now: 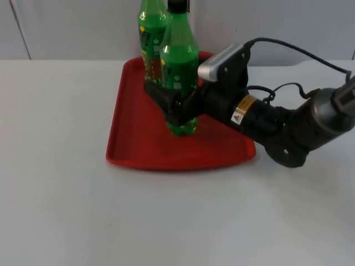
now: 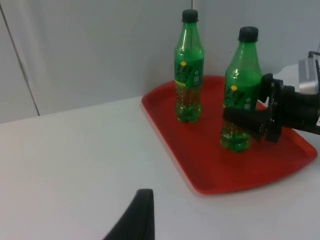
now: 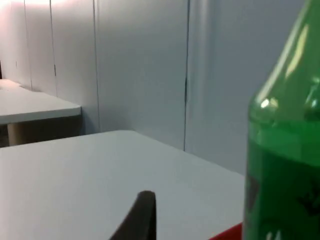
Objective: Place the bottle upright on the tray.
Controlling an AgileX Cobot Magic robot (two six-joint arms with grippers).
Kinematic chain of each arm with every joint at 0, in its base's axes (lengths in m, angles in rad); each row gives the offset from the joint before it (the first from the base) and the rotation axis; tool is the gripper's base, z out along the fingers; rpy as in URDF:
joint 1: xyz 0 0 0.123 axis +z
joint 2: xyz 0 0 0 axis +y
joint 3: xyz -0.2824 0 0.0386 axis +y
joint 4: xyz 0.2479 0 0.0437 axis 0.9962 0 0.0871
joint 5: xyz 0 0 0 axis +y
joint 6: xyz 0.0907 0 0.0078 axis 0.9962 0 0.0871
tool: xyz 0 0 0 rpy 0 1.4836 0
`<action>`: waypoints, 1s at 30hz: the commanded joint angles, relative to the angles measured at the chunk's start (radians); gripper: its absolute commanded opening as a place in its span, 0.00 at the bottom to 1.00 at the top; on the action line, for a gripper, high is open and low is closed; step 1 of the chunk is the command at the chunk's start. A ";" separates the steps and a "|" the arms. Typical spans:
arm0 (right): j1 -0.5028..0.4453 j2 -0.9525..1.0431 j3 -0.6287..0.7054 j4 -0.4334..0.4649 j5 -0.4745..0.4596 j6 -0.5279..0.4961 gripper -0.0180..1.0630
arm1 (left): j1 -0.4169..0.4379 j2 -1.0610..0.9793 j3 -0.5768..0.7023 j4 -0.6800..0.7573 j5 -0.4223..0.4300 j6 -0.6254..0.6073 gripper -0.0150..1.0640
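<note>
A green soda bottle (image 1: 180, 55) with a black cap stands upright on the red tray (image 1: 136, 141), near its middle. My right gripper (image 1: 178, 106) reaches in from the right and is part open around the bottle's lower body, one finger (image 2: 243, 118) in front and one behind. The left wrist view shows the same bottle (image 2: 241, 90) with its base resting on the tray (image 2: 210, 165). The right wrist view has the bottle (image 3: 285, 165) very close. My left gripper (image 2: 141, 220) waits over bare table to the left of the tray.
A second green bottle (image 1: 151, 33) stands upright at the tray's far edge, just behind the first one; it is also in the left wrist view (image 2: 189, 75). The grey partition wall (image 1: 66, 27) closes the table behind the tray.
</note>
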 commanded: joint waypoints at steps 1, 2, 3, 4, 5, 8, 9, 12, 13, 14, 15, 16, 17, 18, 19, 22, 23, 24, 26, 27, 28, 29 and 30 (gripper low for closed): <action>-0.004 -0.013 0.020 -0.001 -0.019 -0.012 0.87 | -0.006 -0.005 -0.007 0.005 0.000 0.000 0.99; -0.004 -0.015 0.034 -0.001 -0.019 -0.012 0.87 | -0.006 -0.005 -0.007 0.005 0.000 0.000 0.99; -0.006 -0.017 0.053 -0.001 -0.019 -0.012 0.87 | -0.006 -0.005 -0.007 0.005 0.000 0.000 0.99; -0.006 -0.020 0.062 -0.001 -0.019 -0.012 0.87 | -0.006 -0.005 -0.007 0.005 0.000 0.000 0.99; -0.009 -0.038 0.098 -0.001 -0.019 -0.012 0.87 | -0.006 -0.005 -0.007 0.005 0.000 0.000 0.99; -0.011 -0.073 0.150 -0.001 -0.019 -0.016 0.87 | -0.006 -0.005 -0.007 0.005 0.000 0.000 0.99; -0.011 -0.095 0.181 -0.001 -0.019 -0.016 0.87 | -0.006 -0.005 -0.007 0.005 0.000 0.000 0.99; -0.018 -0.143 0.240 -0.001 -0.019 -0.016 0.87 | -0.006 -0.005 -0.007 0.005 0.000 0.000 0.99; -0.018 -0.163 0.275 -0.001 -0.019 -0.021 0.87 | -0.006 -0.005 -0.007 0.005 0.000 0.000 0.99; -0.023 -0.186 0.308 -0.001 -0.019 -0.030 0.87 | -0.006 -0.005 -0.007 0.005 0.000 0.000 0.99; -0.024 -0.209 0.340 0.002 -0.019 -0.051 0.87 | -0.006 -0.005 -0.007 0.005 0.000 0.000 0.99; -0.024 -0.209 0.340 0.002 -0.019 -0.051 0.87 | -0.006 -0.005 -0.007 0.005 0.000 0.000 0.99; -0.032 -0.230 0.370 0.006 -0.019 -0.066 0.87 | -0.006 -0.005 -0.007 0.005 0.000 0.000 0.99; -0.032 -0.262 0.420 0.026 -0.019 -0.066 0.87 | -0.006 -0.005 -0.007 0.005 0.000 0.000 0.99; -0.032 -0.278 0.446 0.038 -0.019 -0.066 0.87 | -0.006 -0.005 -0.007 0.005 0.000 0.000 0.99; -0.032 -0.337 0.538 0.095 -0.019 -0.069 0.87 | -0.006 -0.005 -0.007 0.005 0.000 0.000 0.99; -0.032 -0.360 0.569 0.107 -0.019 -0.078 0.87 | -0.006 -0.005 -0.007 0.005 0.000 0.000 0.99; -0.032 -0.386 0.597 0.127 -0.019 -0.087 0.87 | -0.006 -0.005 -0.007 0.005 0.000 0.000 0.99; -0.032 -0.407 0.619 0.145 -0.019 -0.095 0.87 | -0.006 -0.005 -0.007 0.005 0.000 0.000 0.99; -0.032 -0.433 0.640 0.158 0.010 -0.095 0.87 | -0.006 -0.005 -0.007 0.005 0.000 0.000 0.99; -0.032 -0.461 0.660 0.160 0.047 -0.079 0.87 | -0.006 -0.005 -0.007 0.005 0.000 0.000 0.99; -0.032 -0.486 0.674 0.160 0.079 -0.061 0.87 | -0.006 -0.005 -0.007 0.005 0.000 0.000 0.99; -0.032 -0.517 0.687 0.160 0.118 -0.037 0.87 | -0.006 -0.005 -0.007 0.005 0.000 0.000 0.99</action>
